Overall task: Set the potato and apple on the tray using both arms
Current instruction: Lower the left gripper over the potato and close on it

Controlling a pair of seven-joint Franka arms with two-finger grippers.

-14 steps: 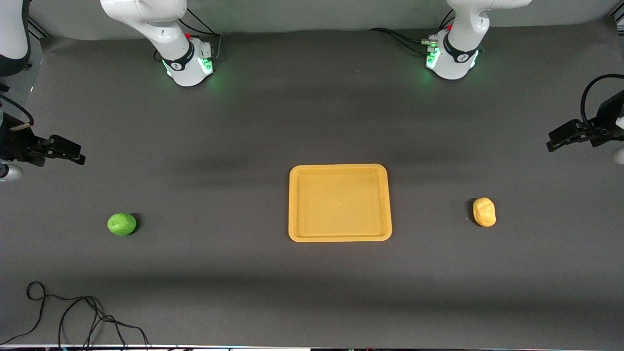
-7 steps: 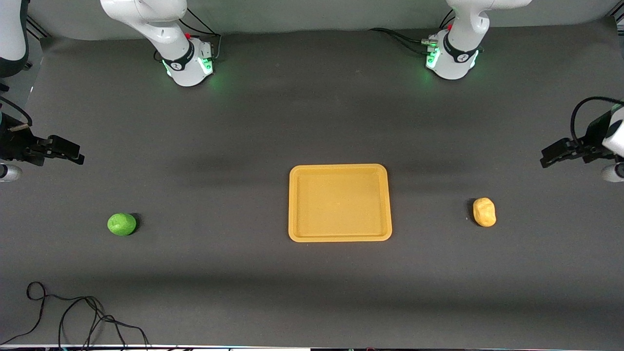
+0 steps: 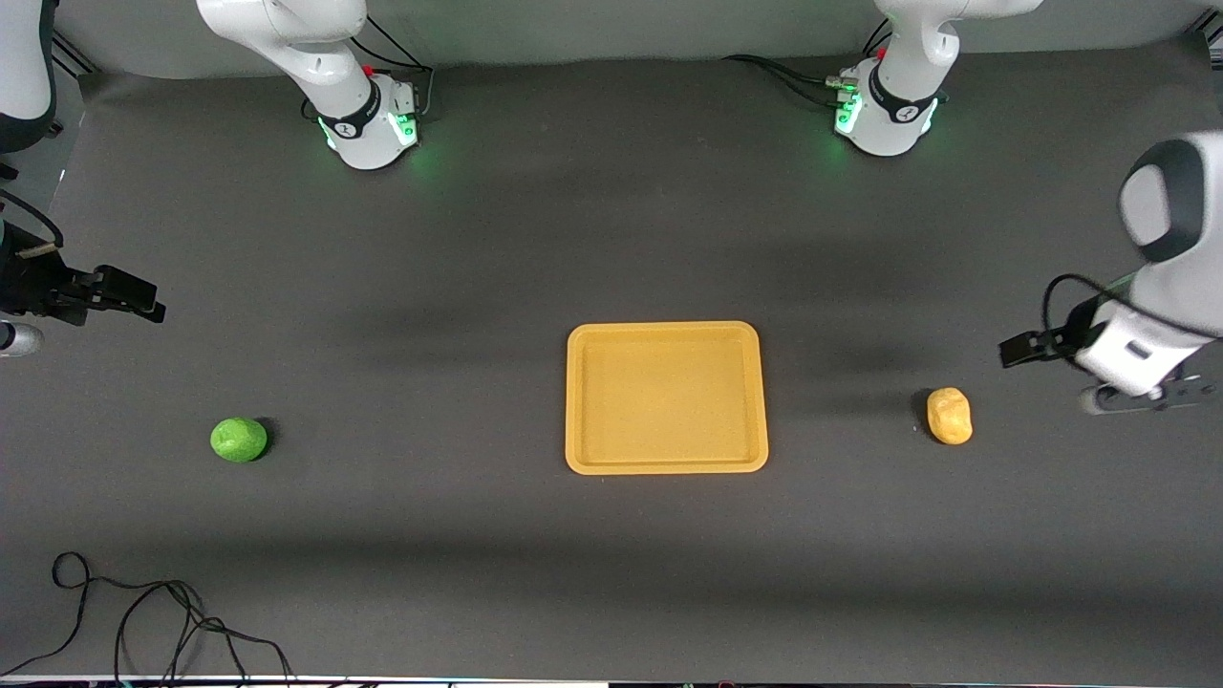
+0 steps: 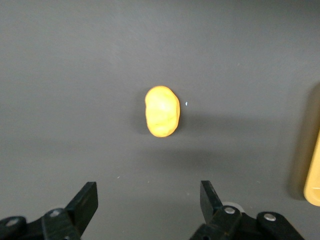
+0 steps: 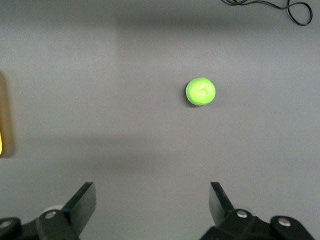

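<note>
The yellow-orange tray [image 3: 666, 466] lies mid-table. The yellow-tan potato [image 3: 949, 415] lies on the mat toward the left arm's end; it shows in the left wrist view [image 4: 162, 111]. The green apple [image 3: 238, 440] lies toward the right arm's end and shows in the right wrist view [image 5: 200, 92]. My left gripper [image 3: 1015, 350] hangs in the air over the mat beside the potato, open and empty [image 4: 148, 197]. My right gripper [image 3: 143, 302] hovers over the mat at the right arm's end, apart from the apple, open and empty [image 5: 152, 200].
A black cable [image 3: 143, 621] coils on the mat near the front edge at the right arm's end; it shows in the right wrist view [image 5: 280, 7]. The tray's rim edges the left wrist view [image 4: 313, 175]. The two green-lit bases stand along the table's back.
My left arm has swung in and down toward the potato, its gripper now over the mat close beside it. My right gripper has barely moved. Potato, apple and tray have not moved.
</note>
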